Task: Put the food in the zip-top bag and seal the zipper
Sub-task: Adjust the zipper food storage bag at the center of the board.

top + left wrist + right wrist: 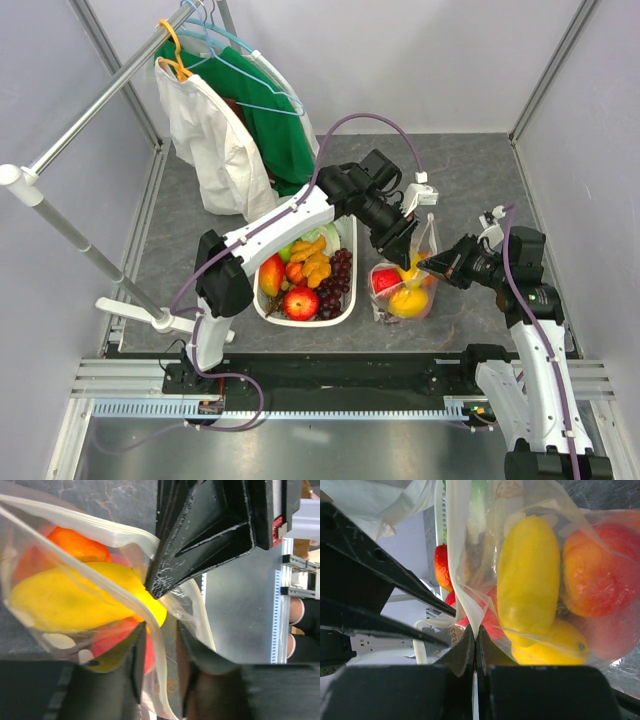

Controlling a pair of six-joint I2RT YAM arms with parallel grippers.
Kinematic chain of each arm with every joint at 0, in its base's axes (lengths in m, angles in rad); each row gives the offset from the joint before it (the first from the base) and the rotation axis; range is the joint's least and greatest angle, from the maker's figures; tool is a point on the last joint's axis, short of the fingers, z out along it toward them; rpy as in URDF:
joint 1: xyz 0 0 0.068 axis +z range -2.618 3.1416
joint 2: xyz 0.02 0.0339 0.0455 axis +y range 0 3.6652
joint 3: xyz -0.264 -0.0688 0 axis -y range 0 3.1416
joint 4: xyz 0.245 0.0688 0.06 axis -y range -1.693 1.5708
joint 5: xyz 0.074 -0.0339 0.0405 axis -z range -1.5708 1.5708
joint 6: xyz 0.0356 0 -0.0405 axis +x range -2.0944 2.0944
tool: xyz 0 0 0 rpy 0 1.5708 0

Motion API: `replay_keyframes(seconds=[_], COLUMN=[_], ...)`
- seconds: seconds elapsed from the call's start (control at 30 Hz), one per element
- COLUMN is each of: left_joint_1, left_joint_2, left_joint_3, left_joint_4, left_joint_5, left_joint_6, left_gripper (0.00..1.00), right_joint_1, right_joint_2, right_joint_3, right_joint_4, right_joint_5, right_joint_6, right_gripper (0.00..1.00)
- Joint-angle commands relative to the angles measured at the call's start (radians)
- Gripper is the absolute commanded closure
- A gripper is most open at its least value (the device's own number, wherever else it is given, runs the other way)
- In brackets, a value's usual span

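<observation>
The zip-top bag [405, 292] stands right of the white basket [347, 308], with its mouth held up. Inside it lie a yellow fruit [527, 575], a red-orange fruit [600, 570] and a lemon [555, 647]. My right gripper [476, 632] is shut on the bag's mouth edge. Its black fingers [200, 535] fill the top of the left wrist view. My left gripper [161, 625] is open, with the zipper [90, 574] running loosely between its fingers. More food stays in the basket: a red apple [301, 302] and dark grapes [338, 275].
A clothes rail [100, 100] crosses the back left, with a white garment [215, 140] and a green one [275, 125] hanging down to the table. Grey walls close in the table's sides and back. The left arm stretches over the basket.
</observation>
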Motion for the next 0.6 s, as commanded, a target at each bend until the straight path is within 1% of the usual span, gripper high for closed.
replay_keyframes(seconds=[0.0,0.03,0.1,0.13,0.17,0.33,0.43,0.47,0.5,0.57], left_joint_1=[-0.012,-0.012,-0.012,-0.012,-0.011,-0.008,-0.008,-0.008,-0.008,-0.008], left_joint_2=[-0.040,-0.038,-0.040,-0.041,-0.044,-0.061,-0.067,-0.069,-0.069,-0.072], left_joint_3=[-0.021,-0.027,-0.052,-0.061,-0.076,-0.090,-0.073,-0.061,-0.056,-0.050], left_joint_4=[0.025,0.024,0.024,0.024,0.021,0.020,0.020,0.020,0.020,0.020], left_joint_5=[0.103,0.108,0.110,0.102,0.100,0.053,0.045,0.048,0.056,0.077], left_joint_6=[-0.071,-0.071,-0.071,-0.099,-0.101,-0.098,-0.096,-0.099,-0.104,-0.107], left_gripper=[0.57,0.51,0.48,0.47,0.43,0.40,0.39,0.38,0.26,0.24], right_joint_1=[0.000,0.001,0.004,0.011,0.015,0.049,0.058,0.082,0.089,0.106], right_joint_2=[-0.018,-0.022,-0.025,-0.024,-0.025,-0.024,-0.028,-0.027,-0.027,-0.025], right_joint_3=[-0.019,-0.022,-0.031,-0.034,-0.036,-0.036,-0.037,-0.033,-0.030,-0.024], right_joint_4=[0.067,0.067,0.070,0.075,0.078,0.069,0.086,0.087,0.090,0.095], right_joint_5=[0.023,0.027,0.040,0.047,0.058,0.135,0.153,0.173,0.181,0.204], right_joint_6=[0.025,0.020,0.020,0.021,0.015,0.005,0.026,0.029,0.031,0.032], right_gripper=[1.00,1.00,1.00,1.00,1.00,1.00,1.00,1.00,1.00,1.00])
